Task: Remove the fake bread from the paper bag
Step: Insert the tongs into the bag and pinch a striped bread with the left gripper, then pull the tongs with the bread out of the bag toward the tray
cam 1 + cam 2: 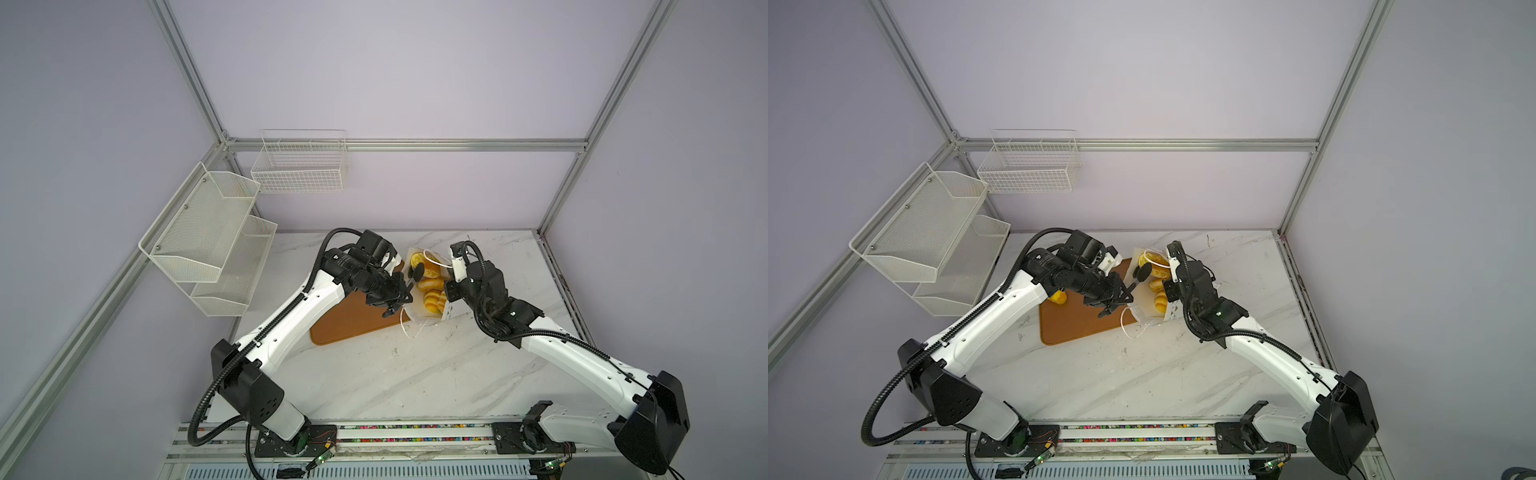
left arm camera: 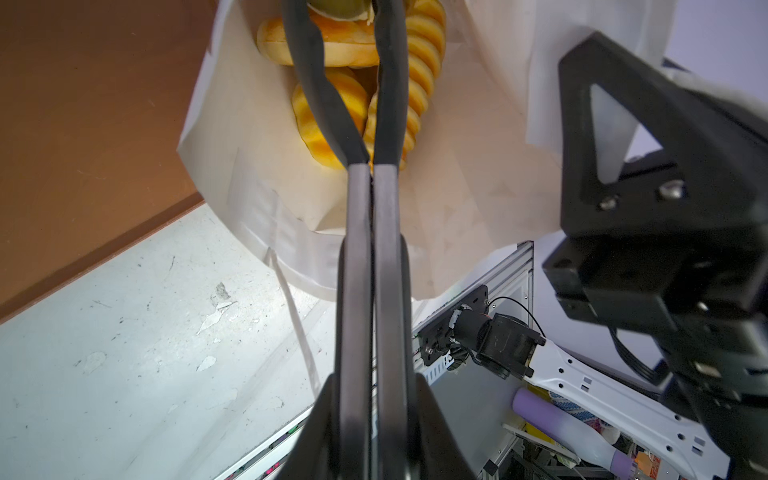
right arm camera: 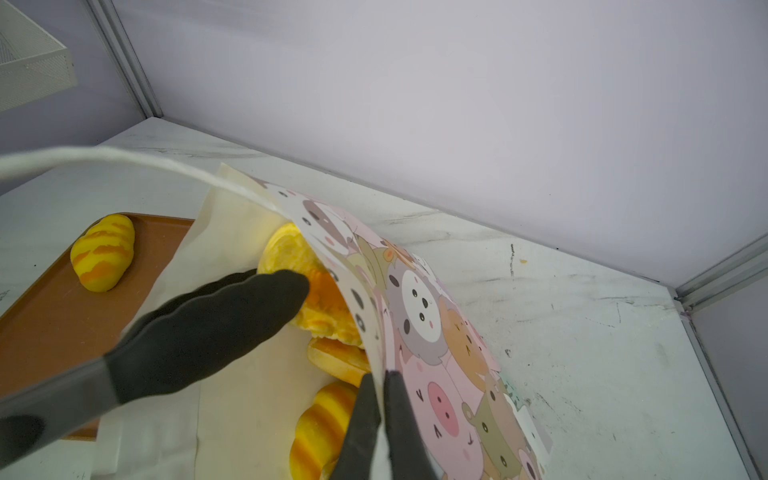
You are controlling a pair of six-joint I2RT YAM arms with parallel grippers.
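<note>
Braced open for the grab
Right gripper point(image 3: 380, 376) pinches the paper bag point(image 3: 436, 324) wall open; left gripper point(image 2: 344, 20) holds tongs over fake bread point(image 3: 289, 253) inside.

small paper bag point(image 3: 436, 332): pastel pink, grey, tan and white cartoon animal faces outside; plain cream inside
looped cord handles point(image 3: 124, 160): white
ridged toy fake bread point(image 1: 432, 297): golden yellow with deeper orange stripes
flat rectangular tray point(image 1: 349, 320): plain brown-orange
marble-look table top point(image 1: 415, 374): white, grey veins
wire basket point(image 1: 299, 166) and mesh shelf point(image 1: 199, 232), upper left of both top views: white
back wall point(image 1: 415, 83): pale lilac
</note>
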